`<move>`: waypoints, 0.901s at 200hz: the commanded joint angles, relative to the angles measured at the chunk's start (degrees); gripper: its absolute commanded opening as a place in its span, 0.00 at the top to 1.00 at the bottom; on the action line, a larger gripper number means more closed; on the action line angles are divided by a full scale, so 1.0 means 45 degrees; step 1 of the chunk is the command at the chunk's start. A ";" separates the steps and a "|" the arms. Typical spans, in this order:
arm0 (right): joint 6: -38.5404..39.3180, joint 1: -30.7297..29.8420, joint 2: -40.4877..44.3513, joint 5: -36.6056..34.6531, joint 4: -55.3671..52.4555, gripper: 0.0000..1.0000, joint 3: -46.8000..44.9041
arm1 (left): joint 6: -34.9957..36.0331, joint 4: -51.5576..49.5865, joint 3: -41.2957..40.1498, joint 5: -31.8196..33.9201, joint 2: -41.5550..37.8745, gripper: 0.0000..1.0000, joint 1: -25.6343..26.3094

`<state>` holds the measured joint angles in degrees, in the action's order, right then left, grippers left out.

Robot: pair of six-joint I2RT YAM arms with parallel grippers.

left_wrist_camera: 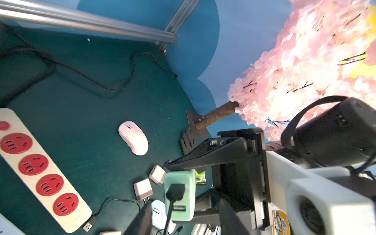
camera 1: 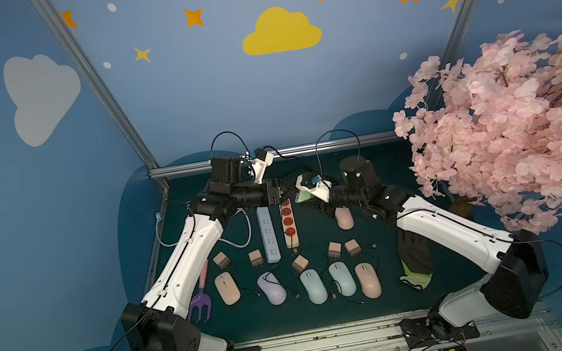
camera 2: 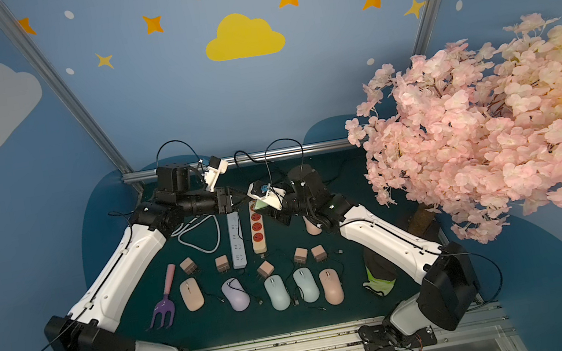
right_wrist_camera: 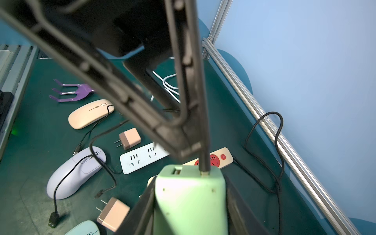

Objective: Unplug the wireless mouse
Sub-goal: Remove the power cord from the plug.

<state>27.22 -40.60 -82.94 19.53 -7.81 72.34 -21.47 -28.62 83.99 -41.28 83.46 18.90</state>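
My right gripper (right_wrist_camera: 190,203) is shut on a mint-green charger block (right_wrist_camera: 190,199), held above the far middle of the mat in both top views (camera 1: 300,197) (camera 2: 258,204). A black USB plug (right_wrist_camera: 204,160) sits in one of the block's ports with a sliver of metal showing; the other port is empty. My left gripper (left_wrist_camera: 185,203) faces that end of the block (left_wrist_camera: 180,195), open, its fingers on either side of the plug (left_wrist_camera: 176,191) without touching it. The plug's cable drops out of view, so I cannot tell which wireless mouse it leads to.
On the green mat lie a red-socket power strip (camera 1: 288,223), a white strip (camera 1: 269,240), several pink chargers (camera 1: 255,258), several mice (camera 1: 313,287), a pink mouse (left_wrist_camera: 133,137), a purple garden fork (camera 1: 202,301) and a glove (camera 1: 415,258). A blossom tree (camera 1: 519,129) overhangs the right side.
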 commanded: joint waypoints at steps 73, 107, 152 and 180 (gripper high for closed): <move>-0.0522 -0.0039 0.0247 0.0183 0.0290 1.00 0.0339 | -0.0189 0.0693 -0.0333 -0.0963 0.0293 0.50 -0.0153; -0.0542 -0.0034 0.0244 0.0343 0.0272 1.00 0.0390 | -0.0261 0.0739 -0.0239 -0.0930 0.0580 0.57 0.0010; -0.0534 -0.0032 0.0266 0.0337 0.0213 1.00 0.0373 | -0.0292 0.0744 0.0064 -0.0887 0.0864 0.79 0.0093; -0.0488 -0.0028 0.0283 0.0158 0.0264 1.00 0.0294 | -0.0219 0.0662 0.0045 -0.0828 0.0834 0.89 0.0090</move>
<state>25.50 -40.60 -82.94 20.16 -7.77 72.34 -23.18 -25.74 82.83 -44.93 86.70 19.29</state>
